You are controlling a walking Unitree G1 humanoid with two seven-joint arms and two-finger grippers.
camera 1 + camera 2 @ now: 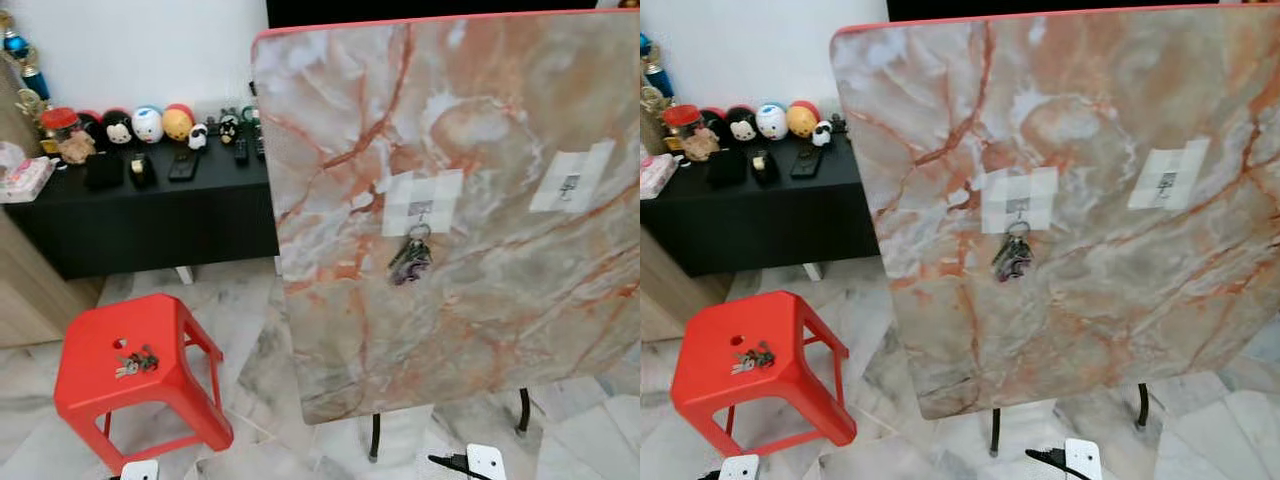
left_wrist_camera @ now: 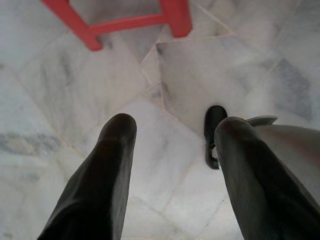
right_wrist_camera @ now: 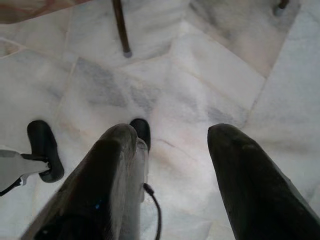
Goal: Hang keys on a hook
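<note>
Left eye view: one bunch of keys (image 1: 410,260) already hangs on a taped hook (image 1: 421,208) on the upright marble-look board (image 1: 480,330). A 2nd bunch (image 1: 136,362) lies flat on the red stool (image 1: 90,395), near its centre hole, low & to robot's left. A 2nd taped hook (image 1: 570,185) sits further right on the board, bare.

Handling, my guess: stool keys are light, hard metal, loose & jangly, prob slippery on smooth plastic. Best pinched at the ring or a key head so the ring hangs free for the hook; can't make out the ring clearly from here.

Left gripper (image 2: 172,150) hangs down by the stool legs, fingers spread apart, nothing btwn them. Right gripper (image 3: 172,150) also hangs low over the floor w/ fingers apart, empty, near the board's thin black legs (image 3: 120,27).

Room: pale marble floor tiles (image 1: 255,370), glossy. Behind, a black low cabinet (image 1: 150,220) vs a white wall, w/ a row of round toy figures (image 1: 148,124) & small items on top. Board leans or stands on its legs, surface slick, hooks held by tape only, so prob not for rough tugging.
</note>
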